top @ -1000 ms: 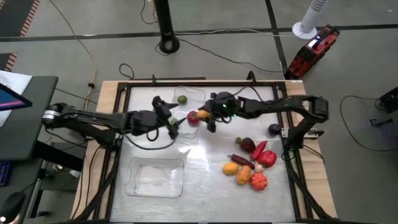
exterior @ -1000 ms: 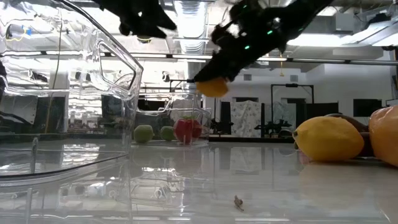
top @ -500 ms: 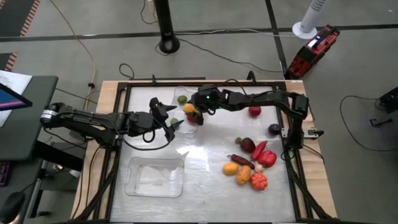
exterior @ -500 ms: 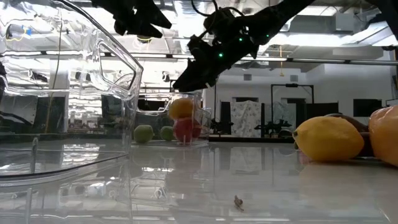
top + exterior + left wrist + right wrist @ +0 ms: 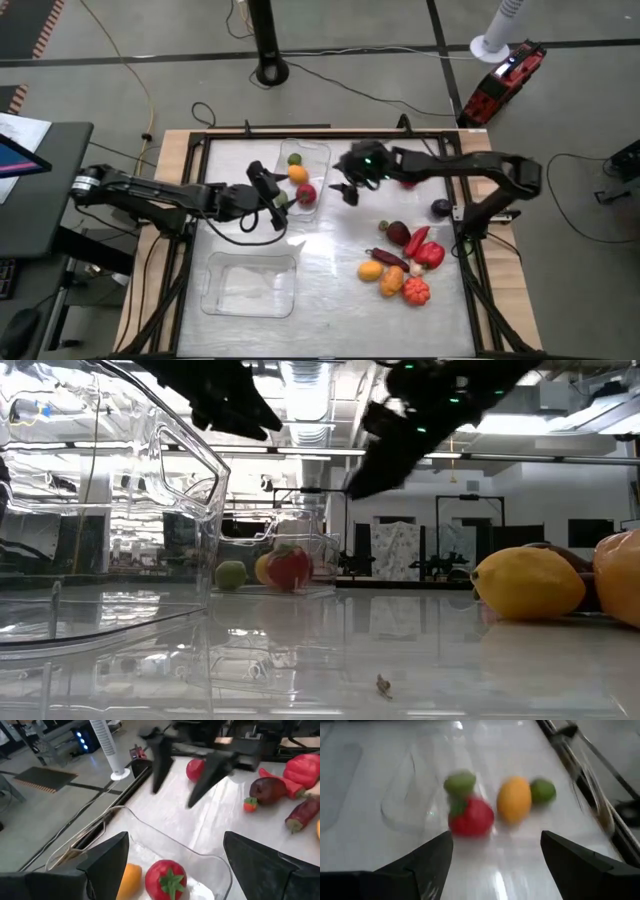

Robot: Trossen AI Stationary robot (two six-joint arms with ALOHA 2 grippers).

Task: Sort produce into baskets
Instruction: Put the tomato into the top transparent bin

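The far clear basket [image 5: 320, 150] holds a green piece [image 5: 293, 159], an orange piece [image 5: 298, 174] and a red tomato-like piece [image 5: 306, 193]; the right wrist view shows one more green piece [image 5: 460, 784] in it. My left gripper [image 5: 278, 202] is open and empty over the basket's near left corner; its wrist view looks down on the tomato [image 5: 167, 877]. My right gripper [image 5: 346, 192] is open and empty just right of that basket, above the table. More produce [image 5: 400, 262] lies in a cluster on the table's right. The near clear basket [image 5: 212, 300] has nothing in it.
A red piece [image 5: 409, 180] lies beside my right arm and a dark purple one [image 5: 441, 207] near the right frame. A black frame [image 5: 200, 145] rims the table. Bare tabletop lies between the two baskets and the cluster.
My right gripper carried the orange piece toward the table's left, over the far basket, opened and let it go. The piece fell in and now rests beside the tomato. The gripper has then drawn back toward the table's right, empty.
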